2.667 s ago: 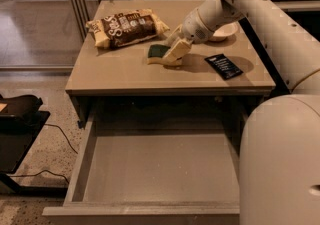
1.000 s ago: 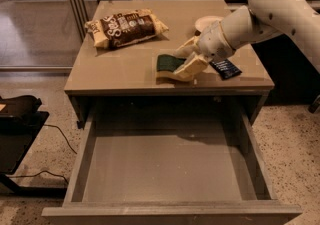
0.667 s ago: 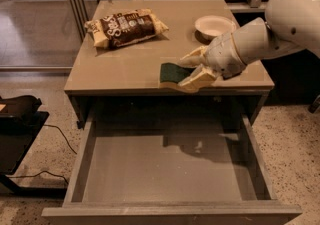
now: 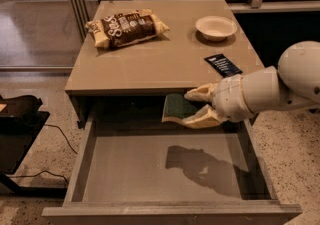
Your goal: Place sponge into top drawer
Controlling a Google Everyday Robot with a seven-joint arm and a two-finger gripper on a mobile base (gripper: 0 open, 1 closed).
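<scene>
Speckled floor (image 4: 295,139) lies around the tan surface (image 4: 160,64); metal-framed glass (image 4: 40,19) stands behind (pincer (image 4: 194,107) hovers just below the surface's front edge).

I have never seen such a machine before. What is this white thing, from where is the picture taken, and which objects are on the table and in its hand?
The white thing is a robot arm reaching in from the right. Its hand is a two-finger gripper, shut on a green sponge. It holds the sponge above the open top drawer, just in front of the table. There is only one picture, and it looks down from the drawer's side. On the table lie a snack bag, a white bowl and a dark blue packet.
</scene>
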